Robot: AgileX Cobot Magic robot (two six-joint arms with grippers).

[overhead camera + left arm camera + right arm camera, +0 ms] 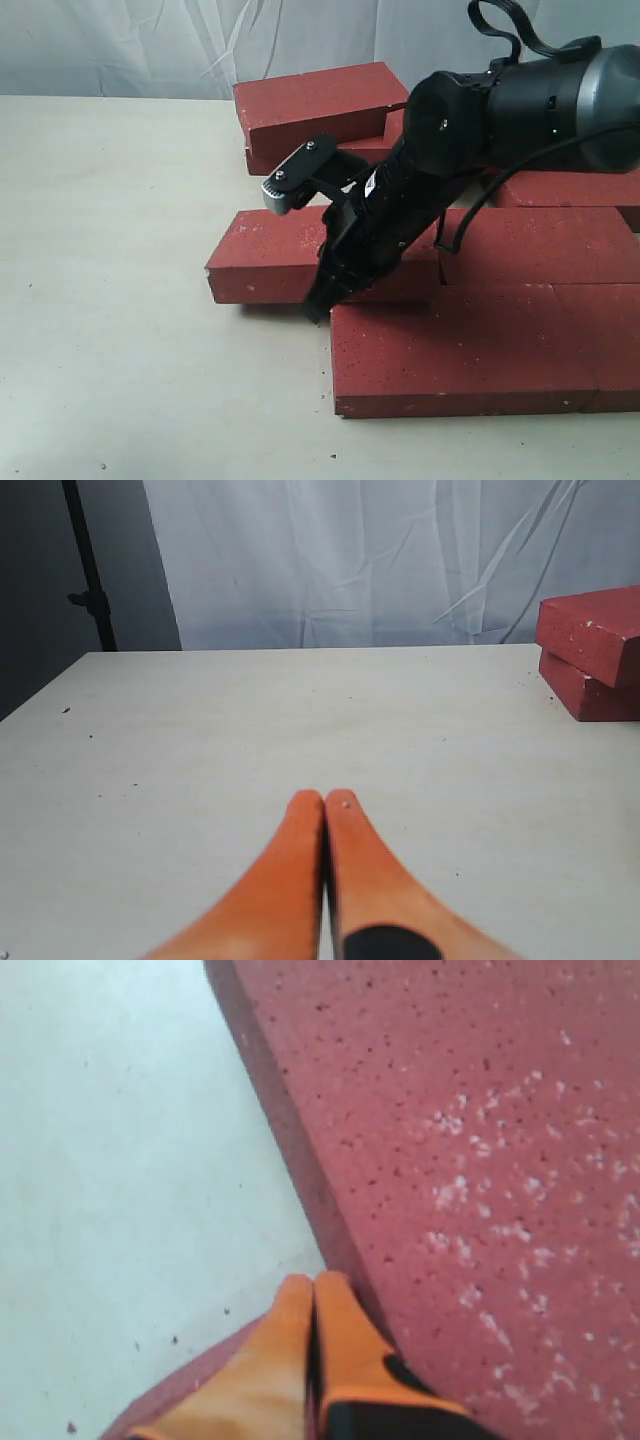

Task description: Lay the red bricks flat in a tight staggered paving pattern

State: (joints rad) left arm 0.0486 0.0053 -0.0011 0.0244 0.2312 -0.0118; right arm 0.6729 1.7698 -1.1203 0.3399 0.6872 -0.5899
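Nearest the exterior camera lies the front row of dark red, grainy rectangular paving bricks. They lie flat and butted end to end on the wide, pale matte tabletop. Just behind and touching it, a second course reaches further left, so the stagger already shows. At the back two more red bricks sit stacked and are not yet laid (the left wrist view seems to show this same pair across the table). The bulky black right arm slants down into the notch where the second course's front face meets the front row's left end.

The main risk, as I judge it, is a push landing off-centre. That would swing the jutting brick instead of sliding it, opening a wedge-shaped gap or nudging the front row askew. The smooth fingertips could also skid off the rough edge onto the table.

The right gripper has its orange fingers pressed together and carries nothing. Its tips are low in that corner, right beside a brick's side wall and just above another brick's top, though actual contact cannot be told. The left gripper is likewise pressed together and empty, poised over bare table well apart from the bricks.
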